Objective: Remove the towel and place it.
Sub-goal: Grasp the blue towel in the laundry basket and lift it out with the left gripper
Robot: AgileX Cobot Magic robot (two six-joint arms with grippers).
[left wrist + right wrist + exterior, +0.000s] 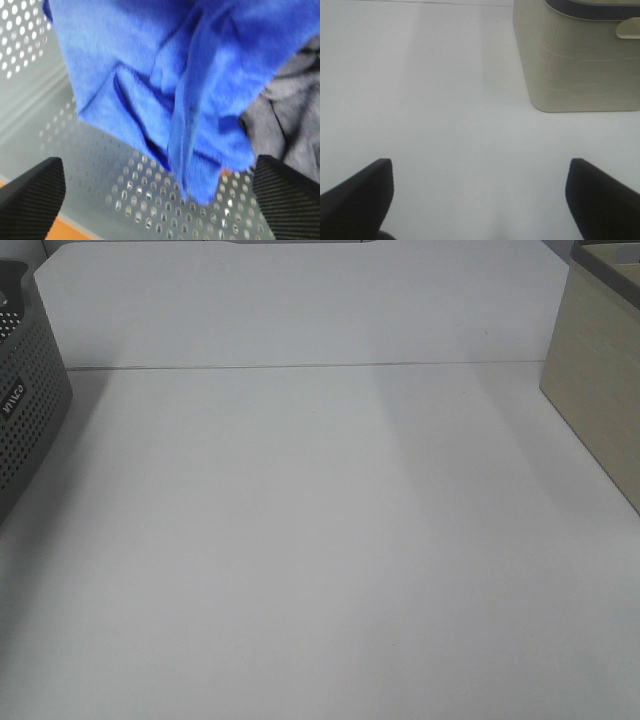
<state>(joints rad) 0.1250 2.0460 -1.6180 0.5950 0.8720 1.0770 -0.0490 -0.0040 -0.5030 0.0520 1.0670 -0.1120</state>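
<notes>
Whereas the high view takes in only parts of the basket and bin and the white tabletop (320,540), the task's item lies off it.

Item: deep royal-blue plush cloth towel (165,85), bunched inside the dark grey perforated plastic basket (25,380) at the table's left edge, touching a crumpled grey fabric (295,125).

Orientation: folds run together to one drooping corner that points at the basket's perforated wall. Long axis cannot be told, the cloth being crumpled and cut by the frame.

Left gripper (160,195): black ribbed fingers spread wide, either side of that corner, apart from it, holding nothing.

Right gripper (480,185): fingers spread wide, empty, over the table near the beige rectangular bin (600,390) at the far right.
</notes>
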